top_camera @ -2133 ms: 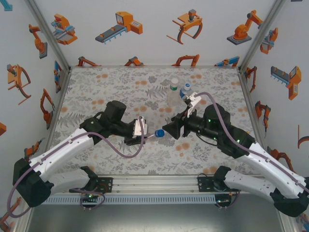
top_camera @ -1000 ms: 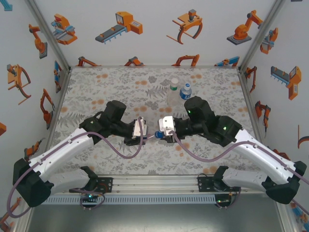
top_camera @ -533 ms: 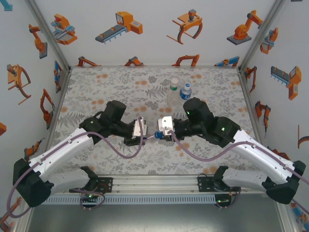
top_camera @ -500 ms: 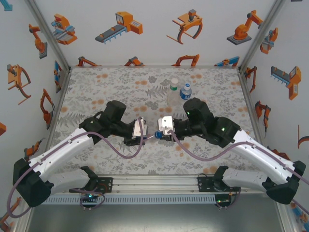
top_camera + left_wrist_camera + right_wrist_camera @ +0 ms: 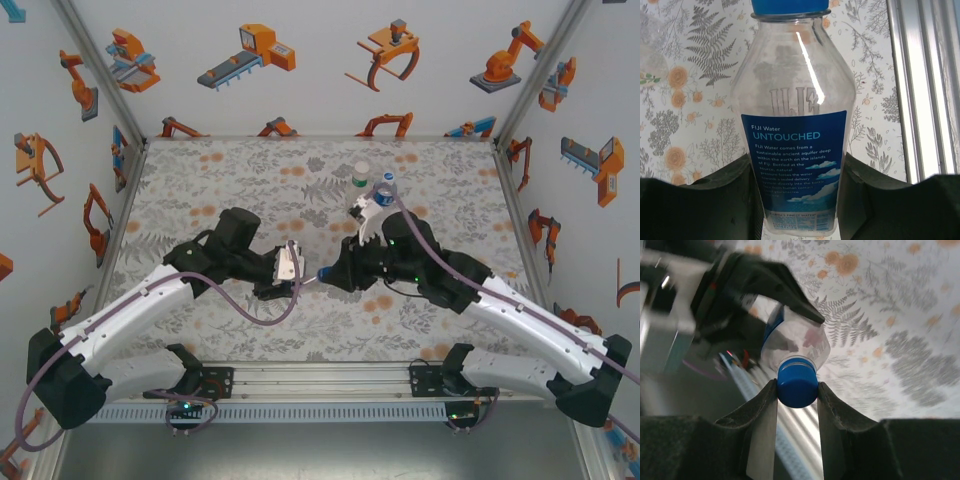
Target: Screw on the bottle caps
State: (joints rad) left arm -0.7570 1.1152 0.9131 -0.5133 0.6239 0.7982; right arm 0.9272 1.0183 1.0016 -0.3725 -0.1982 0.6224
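A slim clear bottle [image 5: 797, 85] with a blue label is held tilted above the table, my left gripper [image 5: 799, 197] shut on its lower body. A blue cap [image 5: 797, 385] sits on its neck, and my right gripper [image 5: 797, 392] is shut on that cap from the end, one finger [image 5: 762, 415] on each side. In the top view the left gripper [image 5: 298, 282] and right gripper [image 5: 325, 277] meet nose to nose at the table's middle front. The cap [image 5: 789, 6] shows at the top edge of the left wrist view.
Two more bottles stand upright at the back centre: a wider one with a white cap [image 5: 360, 185] and a slim one with a blue cap [image 5: 386, 184], just behind the right wrist and its cable. The floral table [image 5: 200, 190] has free room at left and right.
The right gripper has closed on the blue cap. Its wrist has since rolled, swinging its white camera mount up toward the back. The left arm and bottle have stayed put.
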